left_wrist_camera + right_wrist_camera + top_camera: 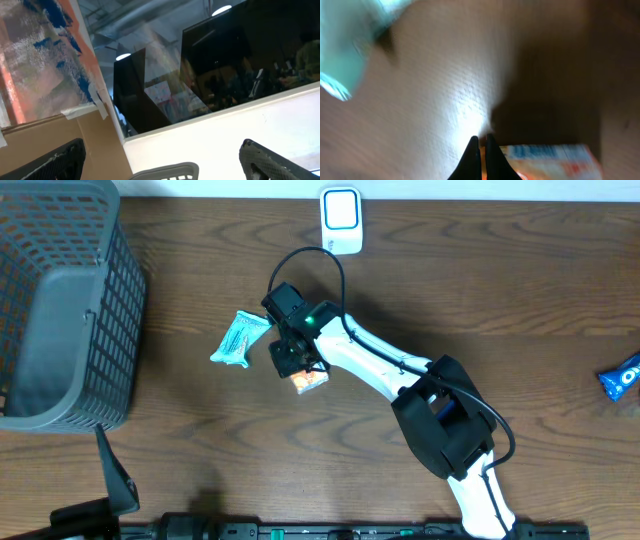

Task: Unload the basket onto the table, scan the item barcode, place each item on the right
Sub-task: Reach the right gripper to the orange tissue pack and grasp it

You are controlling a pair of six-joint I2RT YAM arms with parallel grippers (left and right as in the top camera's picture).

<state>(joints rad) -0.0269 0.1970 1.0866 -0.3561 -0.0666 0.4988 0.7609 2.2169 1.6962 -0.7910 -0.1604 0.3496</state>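
Orange packet (309, 381) at tips of right gripper (481, 146), clenched, grasp unclear, left gripper (161, 155) spread wide, holding nothing, teal packet (240, 338) near, open table (500, 300) rightward.

Right arm (400, 375) runs from the bottom right of the overhead view diagonally up-left to mid-frame. It is bent sharply at the dark joint near its base, with the white forearm stretched out. Right gripper (292, 358) points down, its right fingers (472, 155) pressed together tip to tip. Left arm (85, 515) is tucked at the bottom-left corner, mostly out of the overhead view. Left gripper (162, 150) is tilted upward with its jaws spread wide. Left fingers (55, 162) sit at the two lower corners of its wrist view.
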